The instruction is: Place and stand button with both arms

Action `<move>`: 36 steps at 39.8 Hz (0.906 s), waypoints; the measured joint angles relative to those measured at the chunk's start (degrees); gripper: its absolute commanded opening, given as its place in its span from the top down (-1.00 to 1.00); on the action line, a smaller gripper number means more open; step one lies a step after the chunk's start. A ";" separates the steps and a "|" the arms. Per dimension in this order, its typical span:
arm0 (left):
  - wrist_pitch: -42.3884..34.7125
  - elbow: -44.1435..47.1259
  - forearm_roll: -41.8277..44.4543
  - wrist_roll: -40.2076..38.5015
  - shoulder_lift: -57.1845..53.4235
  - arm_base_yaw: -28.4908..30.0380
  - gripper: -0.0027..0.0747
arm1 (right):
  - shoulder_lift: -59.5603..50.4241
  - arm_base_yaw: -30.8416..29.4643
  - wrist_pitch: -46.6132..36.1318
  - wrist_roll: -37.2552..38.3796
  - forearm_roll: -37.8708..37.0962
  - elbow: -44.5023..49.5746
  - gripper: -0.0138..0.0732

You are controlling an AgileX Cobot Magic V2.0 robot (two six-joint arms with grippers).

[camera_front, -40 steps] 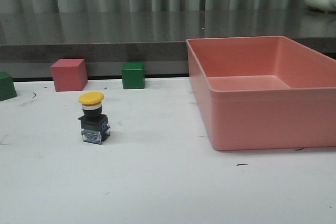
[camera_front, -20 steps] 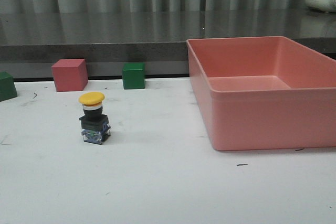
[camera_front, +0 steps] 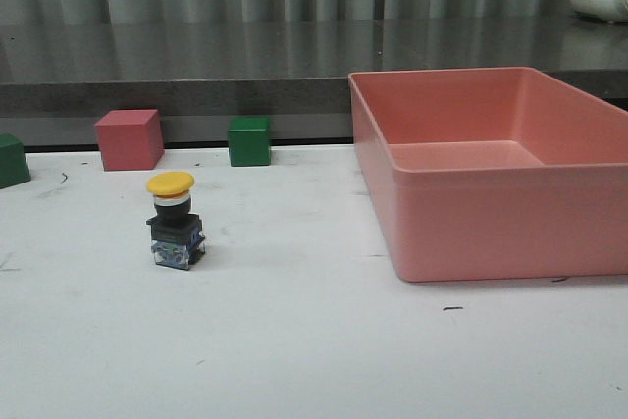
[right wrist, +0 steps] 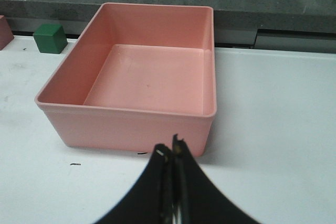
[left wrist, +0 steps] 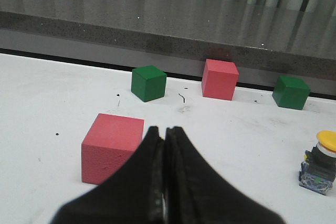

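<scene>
The button point(camera_front: 175, 226) stands upright on the white table, yellow cap up, left of the middle in the front view. The left wrist view catches the button point(left wrist: 320, 163) at its edge, far from my left gripper point(left wrist: 164, 131), which is shut with nothing between its fingers. My right gripper point(right wrist: 170, 149) is shut too and empty, hovering in front of the pink bin point(right wrist: 126, 124). Neither arm appears in the front view.
The large pink bin point(camera_front: 471, 233) takes up the right side of the table. A pink cube point(camera_front: 129, 139) and two green cubes point(camera_front: 249, 141) point(camera_front: 12, 160) line the back edge. Another pink cube point(left wrist: 112, 148) lies close to the left gripper.
</scene>
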 measured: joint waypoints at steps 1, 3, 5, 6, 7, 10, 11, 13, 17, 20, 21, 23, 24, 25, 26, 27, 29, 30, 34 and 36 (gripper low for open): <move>0.00 0.00 0.00 0.00 0.00 0.00 0.98 | 0.00 0.00 0.00 0.00 0.00 0.00 0.84; 0.00 0.00 0.00 0.05 0.00 0.00 0.98 | 0.00 0.00 0.00 0.00 0.00 0.00 0.84; 0.00 0.00 0.00 0.05 0.00 0.00 0.98 | 0.00 0.00 0.00 0.00 0.00 0.00 0.84; 0.00 0.00 0.00 0.05 0.00 0.00 0.98 | 0.00 0.00 0.00 0.00 0.00 0.00 0.84; 0.00 0.00 0.00 0.05 0.00 0.00 0.98 | 0.00 0.00 0.00 -0.09 0.00 0.00 0.84; 0.00 0.00 0.00 0.05 0.00 0.00 0.98 | 0.00 0.00 0.00 -0.09 0.00 0.00 0.84; 0.00 0.00 0.00 0.05 0.00 0.00 0.98 | 0.00 0.00 0.00 -0.09 0.00 0.00 0.84; 0.00 0.00 0.00 0.05 0.00 0.00 0.98 | 0.00 0.00 0.00 -0.09 0.00 0.00 0.84; 0.00 0.00 0.00 0.05 0.00 0.00 0.98 | 0.00 0.00 0.00 -0.09 0.00 0.00 0.84; 0.00 0.00 0.00 0.05 0.00 0.00 0.98 | 0.00 0.00 0.00 -0.09 0.00 0.00 0.84; 0.00 0.00 0.00 0.05 0.00 0.00 0.98 | 0.00 0.00 0.00 -0.09 0.00 0.00 0.84; 0.00 0.00 0.00 0.05 0.00 0.00 0.98 | 0.00 0.00 0.00 -0.09 0.00 0.15 0.84; 0.00 0.00 0.00 0.05 0.00 0.00 0.98 | 0.00 0.00 -0.09 -0.09 0.00 0.26 0.84; 0.00 0.00 0.00 0.05 0.00 0.00 0.98 | 0.00 0.00 -0.38 -0.09 0.00 0.58 0.84; 0.00 0.00 0.00 0.05 0.00 0.00 0.98 | -0.12 0.00 -0.62 -0.09 0.00 0.92 0.84; 0.00 0.00 0.00 0.05 0.00 0.00 0.98 | -0.20 -0.27 -1.23 -0.12 0.00 1.57 0.84; 0.00 0.00 0.00 0.05 0.00 0.00 0.98 | -1.04 -1.09 -3.66 -0.60 0.00 3.44 0.84; 0.00 0.00 0.00 0.05 0.00 0.00 0.98 | -1.46 -1.64 -4.95 -0.89 0.00 4.32 0.84; 0.00 0.00 0.00 0.05 0.00 0.00 0.98 | -4.25 -5.83 -12.74 -2.14 1.32 9.96 0.84; 0.00 0.00 0.00 0.05 0.00 0.00 0.98 | -5.79 -8.16 -16.24 -2.41 2.42 12.79 0.84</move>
